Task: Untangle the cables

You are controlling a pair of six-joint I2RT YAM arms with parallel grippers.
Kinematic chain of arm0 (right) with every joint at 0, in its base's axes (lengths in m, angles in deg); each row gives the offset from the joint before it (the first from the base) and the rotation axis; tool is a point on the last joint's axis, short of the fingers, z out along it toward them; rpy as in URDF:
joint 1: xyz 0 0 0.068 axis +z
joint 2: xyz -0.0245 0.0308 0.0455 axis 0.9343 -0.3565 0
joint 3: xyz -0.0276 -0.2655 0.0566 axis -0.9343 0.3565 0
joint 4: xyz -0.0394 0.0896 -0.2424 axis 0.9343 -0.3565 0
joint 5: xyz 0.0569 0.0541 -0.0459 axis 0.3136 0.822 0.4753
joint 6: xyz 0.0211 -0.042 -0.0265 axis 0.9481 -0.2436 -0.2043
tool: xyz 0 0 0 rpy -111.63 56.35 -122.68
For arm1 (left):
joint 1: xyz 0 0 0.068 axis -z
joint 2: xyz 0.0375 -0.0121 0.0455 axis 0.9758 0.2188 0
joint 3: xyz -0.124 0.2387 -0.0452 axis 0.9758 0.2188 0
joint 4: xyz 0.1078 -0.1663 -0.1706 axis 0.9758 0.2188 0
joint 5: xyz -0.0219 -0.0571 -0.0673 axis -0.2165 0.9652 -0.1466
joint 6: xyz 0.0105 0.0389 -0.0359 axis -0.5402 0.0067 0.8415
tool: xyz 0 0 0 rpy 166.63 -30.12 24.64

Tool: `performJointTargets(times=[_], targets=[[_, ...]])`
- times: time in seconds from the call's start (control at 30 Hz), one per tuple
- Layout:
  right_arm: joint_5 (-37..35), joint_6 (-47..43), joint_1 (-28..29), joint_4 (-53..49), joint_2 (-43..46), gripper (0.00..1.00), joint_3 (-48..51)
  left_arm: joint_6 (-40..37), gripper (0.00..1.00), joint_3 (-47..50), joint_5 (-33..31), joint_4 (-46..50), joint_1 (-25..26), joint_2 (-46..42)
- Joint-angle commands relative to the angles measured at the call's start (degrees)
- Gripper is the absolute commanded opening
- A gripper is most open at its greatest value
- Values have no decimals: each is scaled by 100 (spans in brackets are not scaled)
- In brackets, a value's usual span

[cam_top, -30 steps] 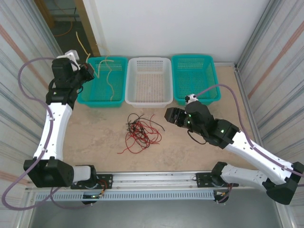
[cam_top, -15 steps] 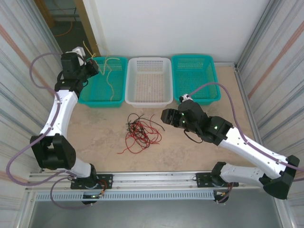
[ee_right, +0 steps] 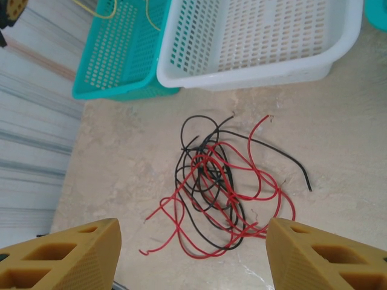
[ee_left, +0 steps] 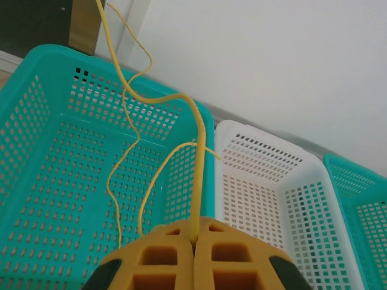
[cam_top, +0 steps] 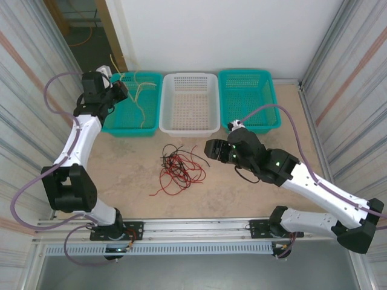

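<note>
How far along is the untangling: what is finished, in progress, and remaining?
Done: the yellow cable is out of the pile, trailing into the left teal basket. In hand: the left gripper is shut on it. Left: the red and black cables lie tangled, right gripper open beside them.

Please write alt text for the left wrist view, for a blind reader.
The left gripper is shut on a yellow cable, which rises and loops above a teal basket. Beside that stands a white basket, then the edge of a second teal basket.
</note>
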Motion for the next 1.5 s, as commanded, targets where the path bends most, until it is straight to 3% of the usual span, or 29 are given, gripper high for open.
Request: performJointTargets(times=[0.0, 0.07, 0.13, 0.17, 0.23, 0.3, 0.33, 0.57, 0.7, 0.8, 0.93, 1.03, 1.17, 1.23, 1.37, 1.47], targets=[[-192, -93, 30, -120, 174, 64, 130, -81, 0, -203, 44, -16, -41, 247], [-178, -159, 30, -120, 183, 64, 132, -95, 3, -385, -2, 290, -41, 459], [-175, -207, 28, -120, 166, 64, 131, -75, 41, -670, 163, 690, -47, 679], [-161, -226, 30, -120, 145, 64, 124, -58, 54, -782, 270, 859, -49, 740], [-107, -269, 34, -88, 65, 64, 113, 25, 68, -830, 327, 973, -44, 669], [-46, -317, 34, -67, -59, 64, 81, 79, 95, -788, 251, 1021, -43, 445], [-21, -344, 47, -68, -146, 64, 62, 61, 99, -781, 175, 1085, -46, 329], [-11, -411, 224, 194, -698, 63, 54, -262, 99, -749, -358, 2079, -37, -703], [-139, -402, 371, 176, -1127, 61, -33, 97, 99, 91, 126, 2125, 58, -1866], [-226, -326, 490, 204, -1492, 60, -50, 240, 99, 935, 94, 2014, 614, -2882], [53, -189, 612, 473, -2077, 59, -105, 34, 97, 2005, -172, 2281, 1850, -3926], [193, -66, 753, 683, -2564, 58, -256, 172, 96, 2816, 35, 2745, 2156, -4493], [512, -75, 940, 986, -3210, 56, -540, 317, 90, 3361, 461, 3439, 2176, -4858], [645, -224, 1076, 960, -3556, 53, -796, 532, 87, 3451, 645, 3389, 2244, -5000], [920, -493, 1246, 601, -4149, 49, -1302, 852, 82, 3542, 431, 3370, 2178, -4967], [784, -506, 1262, 299, -4457, 46, -1512, 981, 78, 3620, 712, 3135, 2079, -4766]])
